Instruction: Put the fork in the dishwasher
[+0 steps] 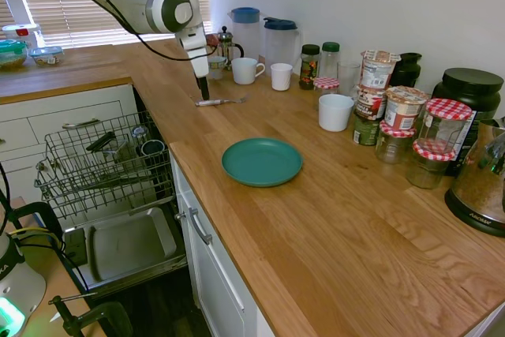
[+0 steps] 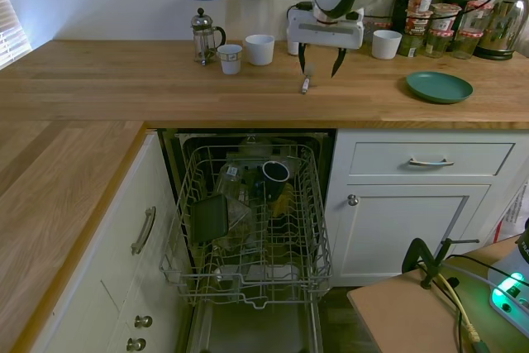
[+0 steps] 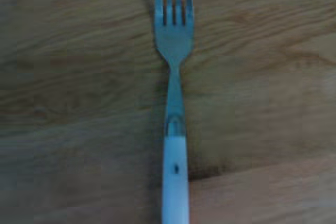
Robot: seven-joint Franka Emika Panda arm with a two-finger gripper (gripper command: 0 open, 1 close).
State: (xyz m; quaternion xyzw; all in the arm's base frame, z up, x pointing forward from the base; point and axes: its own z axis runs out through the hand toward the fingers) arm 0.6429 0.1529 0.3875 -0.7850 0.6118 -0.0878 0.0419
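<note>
Fork (image 3: 174,129) on worktop (image 1: 331,226), beneath our open gripper (image 2: 317,63): we judge it light, stiff, slippery; grasp the pale handle mid-length.

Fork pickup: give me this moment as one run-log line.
phase: pre-grasp | claw: open, over fork handle | fork: flat on counter, not held | dishwasher: door down, rack out
</note>
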